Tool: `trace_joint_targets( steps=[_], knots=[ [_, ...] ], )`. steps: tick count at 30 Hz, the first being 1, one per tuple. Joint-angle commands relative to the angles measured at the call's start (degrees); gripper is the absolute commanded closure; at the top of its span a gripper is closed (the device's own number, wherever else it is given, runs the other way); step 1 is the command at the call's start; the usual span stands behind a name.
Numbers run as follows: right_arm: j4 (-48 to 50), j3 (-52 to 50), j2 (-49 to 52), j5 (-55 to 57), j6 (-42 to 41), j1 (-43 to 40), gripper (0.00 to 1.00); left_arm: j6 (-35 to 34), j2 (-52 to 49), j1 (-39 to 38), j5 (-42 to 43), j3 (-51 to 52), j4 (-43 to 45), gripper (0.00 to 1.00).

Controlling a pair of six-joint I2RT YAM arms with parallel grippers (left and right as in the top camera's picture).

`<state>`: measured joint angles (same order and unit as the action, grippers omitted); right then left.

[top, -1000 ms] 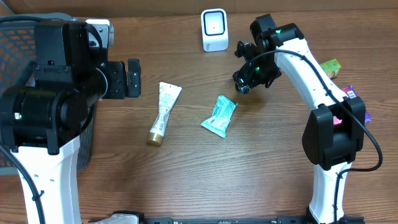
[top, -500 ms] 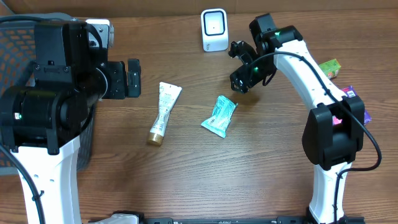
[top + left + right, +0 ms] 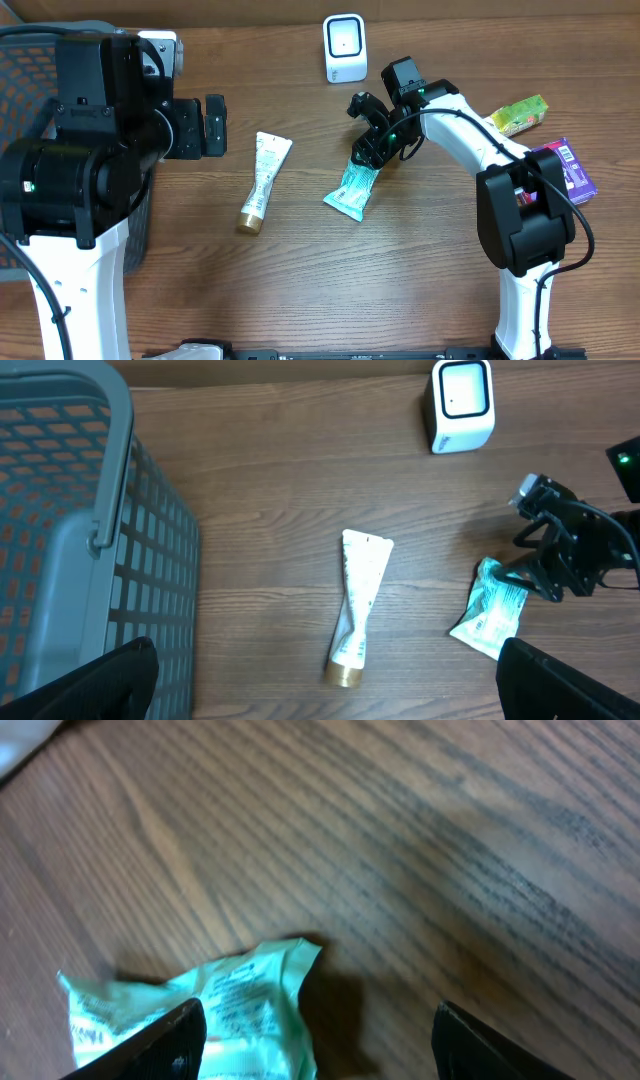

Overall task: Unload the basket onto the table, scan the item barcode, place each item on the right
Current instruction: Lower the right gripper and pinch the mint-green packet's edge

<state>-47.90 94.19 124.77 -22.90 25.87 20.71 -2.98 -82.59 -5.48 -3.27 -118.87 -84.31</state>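
A teal packet (image 3: pixel 352 190) lies flat mid-table, also seen in the left wrist view (image 3: pixel 490 615). My right gripper (image 3: pixel 368 150) hangs just over its upper end, open. In the right wrist view the gripper (image 3: pixel 315 1025) straddles the packet's edge (image 3: pixel 215 1005), with one finger (image 3: pixel 180 1035) over the packet and the other over bare wood. A white tube with a gold cap (image 3: pixel 265 180) lies to the left. The white scanner (image 3: pixel 345 48) stands at the table's back. My left gripper (image 3: pixel 215 125) is open and empty, high beside the basket.
A grey mesh basket (image 3: pixel 20 60) fills the left edge, large in the left wrist view (image 3: pixel 60 510). A green box (image 3: pixel 520 113) and a purple package (image 3: pixel 565 170) lie at the right, near the right arm's base.
My right gripper has swung left and down from near the scanner to the teal packet's upper end, its jaws narrowing a little. The left arm has stayed still.
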Motion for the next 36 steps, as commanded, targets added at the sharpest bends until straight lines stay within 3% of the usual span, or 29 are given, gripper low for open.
trace_joint_targets(
  steps=[1,4,10,14,15,16,17,18,20,23,26,30,33,36],
  knots=[
    [0.76,-1.70,-1.16,-0.72,-2.14,-0.17,0.29,0.44,0.09,0.46,-0.15,-0.48,0.09,0.00],
    [0.70,-2.40,-1.16,-0.74,-5.77,-0.20,0.30,0.44,0.09,0.46,-0.15,-0.48,0.09,0.00],
    [-1.77,-4.42,-1.16,1.36,-9.97,-0.20,0.49,0.44,0.09,0.46,-0.13,-0.48,0.11,0.00],
    [-3.19,-4.35,-1.18,6.91,-22.01,-0.22,0.89,0.44,0.09,0.46,-0.15,-0.48,0.09,0.00],
    [-3.54,-4.24,-1.22,7.06,-24.48,-0.33,0.91,0.44,0.09,0.46,-0.15,-0.48,0.09,0.00],
    [-3.89,-4.07,-1.22,7.28,-31.12,-0.66,0.89,0.46,0.09,0.46,-0.15,-0.48,0.09,0.01],
    [-4.28,-4.02,-1.22,7.96,-38.49,-1.01,0.79,0.44,0.09,0.46,-0.15,-0.48,0.11,0.00],
    [-5.07,-3.96,-1.22,7.91,-47.91,-1.53,0.79,0.44,0.09,0.46,-0.15,-0.48,0.11,0.00],
    [-5.55,-3.96,-1.22,5.84,-58.07,-2.47,0.80,0.44,0.09,0.46,-0.15,-0.48,0.09,0.00],
    [-3.61,-3.96,-1.22,2.25,-64.70,-3.10,0.78,0.44,0.09,0.46,-0.13,-0.48,0.11,0.00],
    [-2.40,-3.96,-1.22,2.23,-65.94,-3.10,0.69,0.44,0.09,0.46,-0.15,-0.48,0.11,0.00],
    [-3.50,-3.72,-1.22,0.50,-51.74,-3.34,0.55,0.44,0.09,0.46,-0.15,-0.48,0.09,0.00],
    [-5.84,-3.69,-1.25,0.52,-37.05,-4.48,0.34,0.44,0.09,0.46,-0.15,-0.48,0.09,0.01],
    [-7.52,-3.72,-1.25,0.96,-25.73,-5.07,0.28,0.44,0.09,0.46,-0.15,-0.48,0.11,0.00]
  ],
)
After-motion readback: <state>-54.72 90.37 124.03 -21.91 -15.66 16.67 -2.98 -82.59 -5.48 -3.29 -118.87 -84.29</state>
